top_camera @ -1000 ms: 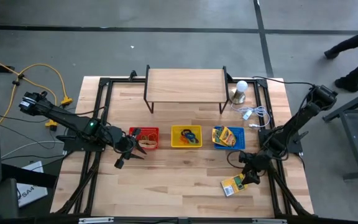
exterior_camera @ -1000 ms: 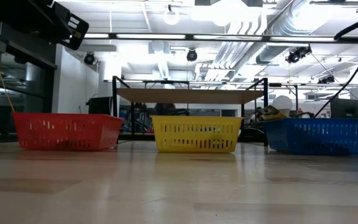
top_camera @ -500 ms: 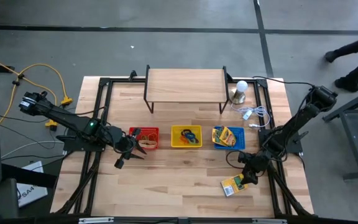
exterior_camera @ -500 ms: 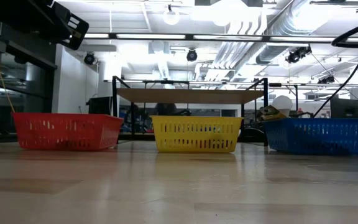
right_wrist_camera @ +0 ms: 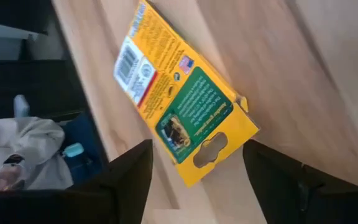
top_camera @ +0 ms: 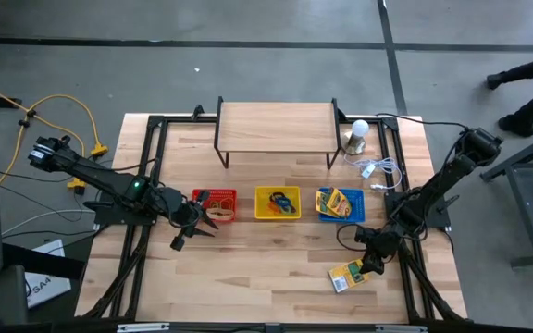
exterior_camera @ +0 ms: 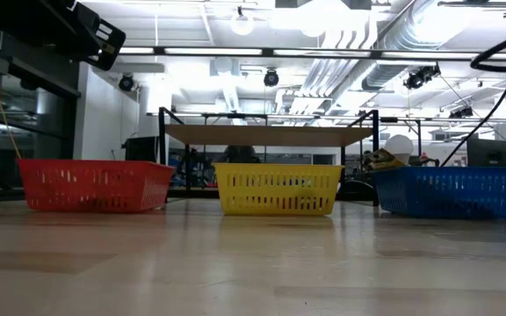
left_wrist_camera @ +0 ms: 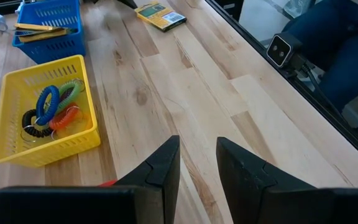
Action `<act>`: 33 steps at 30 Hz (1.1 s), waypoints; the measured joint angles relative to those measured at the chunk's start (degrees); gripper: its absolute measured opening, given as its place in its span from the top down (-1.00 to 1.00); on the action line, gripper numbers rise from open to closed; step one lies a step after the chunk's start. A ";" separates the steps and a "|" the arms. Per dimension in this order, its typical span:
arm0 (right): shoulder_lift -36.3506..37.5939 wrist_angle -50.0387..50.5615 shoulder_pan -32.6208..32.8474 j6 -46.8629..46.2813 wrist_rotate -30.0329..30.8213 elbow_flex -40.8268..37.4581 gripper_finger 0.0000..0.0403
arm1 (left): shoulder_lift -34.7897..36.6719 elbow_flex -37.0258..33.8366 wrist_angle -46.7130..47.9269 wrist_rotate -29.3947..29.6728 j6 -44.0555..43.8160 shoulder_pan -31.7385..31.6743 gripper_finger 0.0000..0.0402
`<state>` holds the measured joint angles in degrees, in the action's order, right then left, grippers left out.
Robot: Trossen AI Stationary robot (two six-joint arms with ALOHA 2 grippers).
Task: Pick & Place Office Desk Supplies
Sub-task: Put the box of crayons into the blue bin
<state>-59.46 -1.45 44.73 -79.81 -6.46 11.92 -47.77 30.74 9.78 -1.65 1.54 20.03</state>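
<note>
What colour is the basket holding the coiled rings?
Yellow basket; the rings show best in the left wrist view.

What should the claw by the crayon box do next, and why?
Probably close the right claw a little more on the crayon box. Its fingers sit on either side of the box's end, and the box lies flat on the table.
</note>
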 joint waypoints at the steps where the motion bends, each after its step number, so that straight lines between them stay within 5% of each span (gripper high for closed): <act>1: 0.00 -0.65 0.00 0.00 0.02 0.00 -0.18 | 0.00 0.00 0.00 -0.02 0.00 0.02 0.50; 33: -8.52 -10.92 -1.36 0.04 1.93 0.07 -0.11 | 0.00 0.00 -0.02 0.00 0.00 0.00 0.50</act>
<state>-67.99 -12.37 43.38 -79.77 -4.52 11.99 -47.77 30.74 9.76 -1.65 1.54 20.03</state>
